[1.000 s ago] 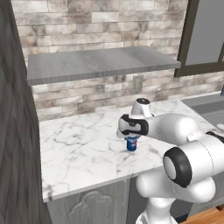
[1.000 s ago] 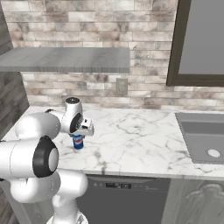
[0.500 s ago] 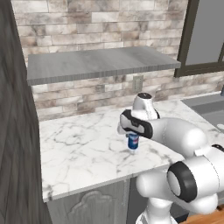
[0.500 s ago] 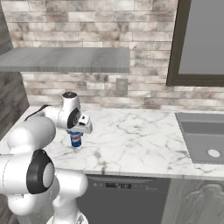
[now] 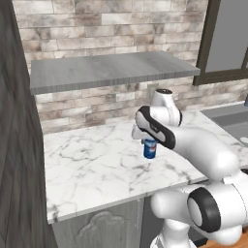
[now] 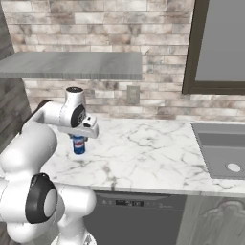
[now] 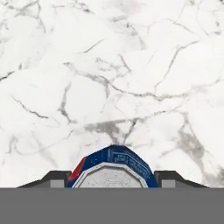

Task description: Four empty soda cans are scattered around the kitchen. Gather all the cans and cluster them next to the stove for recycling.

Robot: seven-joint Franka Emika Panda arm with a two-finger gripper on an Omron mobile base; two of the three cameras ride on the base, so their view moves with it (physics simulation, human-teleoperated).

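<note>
A blue soda can [image 5: 150, 149] with white-red marks stands upright under my hand, over the white marble counter [image 5: 92, 164]. My gripper [image 5: 149, 142] is shut on the can from above, one finger on each side. From the right base the same can [image 6: 79, 145] hangs below the gripper [image 6: 79, 138]. In the hand view the can's silver top and blue rim [image 7: 111, 162] sit between the two dark fingertips [image 7: 54, 178] of the gripper [image 7: 111, 178]. Whether the can's base touches the marble I cannot tell. The stove is out of view.
A grey shelf [image 5: 111, 70] juts from the brick wall above the counter. A dark tall cabinet [image 5: 17, 155] bounds the counter's left end. A steel sink [image 6: 225, 153] lies at the right. A dishwasher front [image 6: 134, 215] sits below the counter edge.
The hand and the blue can have shifted a little up. The arm's elbow has swung round. The cameras have not moved.
</note>
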